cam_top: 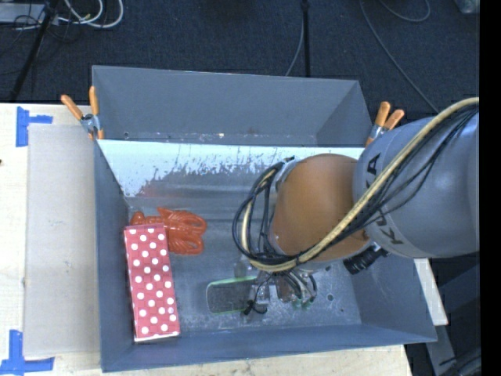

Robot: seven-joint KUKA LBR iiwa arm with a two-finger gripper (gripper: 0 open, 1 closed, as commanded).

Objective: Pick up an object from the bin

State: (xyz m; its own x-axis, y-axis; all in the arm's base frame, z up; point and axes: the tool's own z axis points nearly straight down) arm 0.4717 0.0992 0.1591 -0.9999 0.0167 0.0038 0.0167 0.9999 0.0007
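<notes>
Hand (270,294) mostly hidden beneath the arm's orange cover (313,202) and cables (252,214); dark flat object (225,296) beside it too indistinct to identify; orange cord (180,229) partly covered by red dotted box (151,282)

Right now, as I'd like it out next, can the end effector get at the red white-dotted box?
Probably yes: the box lies flat with nothing on it, left of the end effector, which is by a dark flat thing.
</notes>
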